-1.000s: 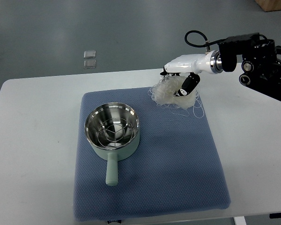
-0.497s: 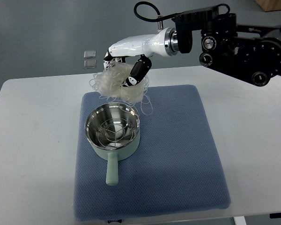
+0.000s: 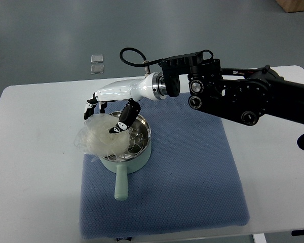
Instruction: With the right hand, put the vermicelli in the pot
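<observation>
My right hand (image 3: 113, 112) is over the pot (image 3: 122, 144) now, fingers clamped on the vermicelli (image 3: 104, 139); the arm reaches in from the right across the blue mat (image 3: 192, 177); what matters here is the offset; the noodle clump hangs below the hand and sits toward the pot's left rim, part of it over the steel bowl, part bulging out past the edge above the mat; so the bowl's centre lies to the right of the bundle; I judge a small nudge rightward before letting go would land it cleanly, else strands may drape over the rim; pot handle (image 3: 121, 183) points toward me, clear of the hand; everything rests on the white table (image 3: 35, 152); no left arm showing.
</observation>
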### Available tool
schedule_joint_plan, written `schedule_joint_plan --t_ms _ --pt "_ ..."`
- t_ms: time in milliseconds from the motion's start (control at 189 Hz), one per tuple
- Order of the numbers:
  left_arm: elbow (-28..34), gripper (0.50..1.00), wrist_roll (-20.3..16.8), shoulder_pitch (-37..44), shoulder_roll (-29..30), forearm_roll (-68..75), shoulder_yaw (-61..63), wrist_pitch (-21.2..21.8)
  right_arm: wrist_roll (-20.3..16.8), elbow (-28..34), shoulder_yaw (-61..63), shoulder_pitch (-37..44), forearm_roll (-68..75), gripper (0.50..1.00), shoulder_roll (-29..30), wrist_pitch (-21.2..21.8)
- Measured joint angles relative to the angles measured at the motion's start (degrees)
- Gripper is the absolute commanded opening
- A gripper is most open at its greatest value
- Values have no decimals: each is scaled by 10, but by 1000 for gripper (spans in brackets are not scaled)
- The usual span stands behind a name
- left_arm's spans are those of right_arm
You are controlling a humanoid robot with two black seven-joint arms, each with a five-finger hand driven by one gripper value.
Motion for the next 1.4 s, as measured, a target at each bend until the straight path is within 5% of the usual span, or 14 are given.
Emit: schedule_joint_plan --t_ms 381,608,1037,1275,1402 --pt "0 1000 0 0 0 0 0 0 -3 -2 56 -17 52 895 -37 14" --pt "0 1000 0 0 0 0 0 0 -30 -13 81 -44 249 895 -90 43" --pt "0 1000 0 0 0 0 0 0 -86 -63 141 -181 608 895 -126 32" --pt "0 1000 0 0 0 0 0 0 -88 -82 146 -233 824 901 -115 -78" --pt "0 1000 0 0 0 0 0 0 -81 -98 153 -243 855 926 -105 -100"
